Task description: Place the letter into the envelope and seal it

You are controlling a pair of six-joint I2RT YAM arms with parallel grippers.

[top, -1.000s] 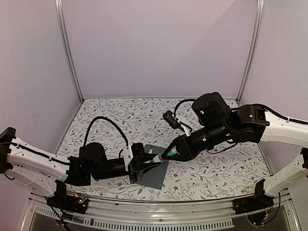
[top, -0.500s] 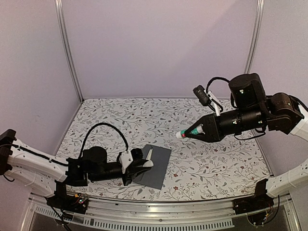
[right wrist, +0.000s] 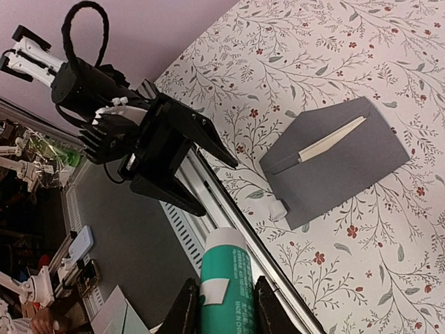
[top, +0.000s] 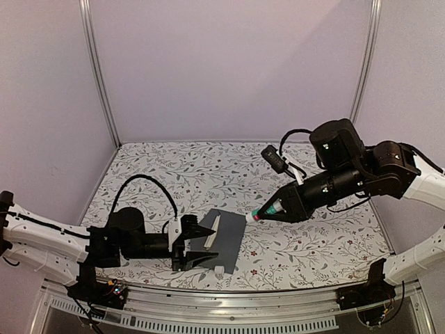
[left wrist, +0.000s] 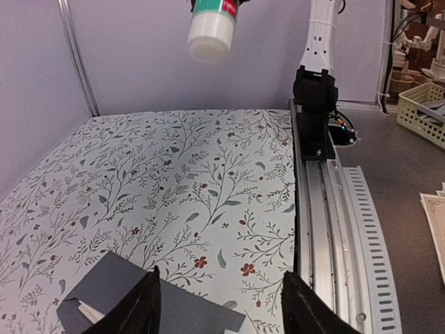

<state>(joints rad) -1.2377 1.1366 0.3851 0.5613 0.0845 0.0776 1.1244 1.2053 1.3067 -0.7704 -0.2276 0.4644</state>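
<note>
One envelope [top: 228, 243], one teal-white tube [right wrist: 226, 278] and one small white cap [right wrist: 278, 209] are in sight. The cap, just beside the envelope's edge, shows from above and from the right wrist, and just barely from the left wrist. The left fingers [left wrist: 142, 313] are spread wide and hold nothing. The envelope lies flat on the bench [top: 306, 250] just ahead of their tips. The right fingers [right wrist: 182, 313] clamp the tube, up off the bench. A pale strip [right wrist: 327, 142] shows at the envelope's flap.
</note>
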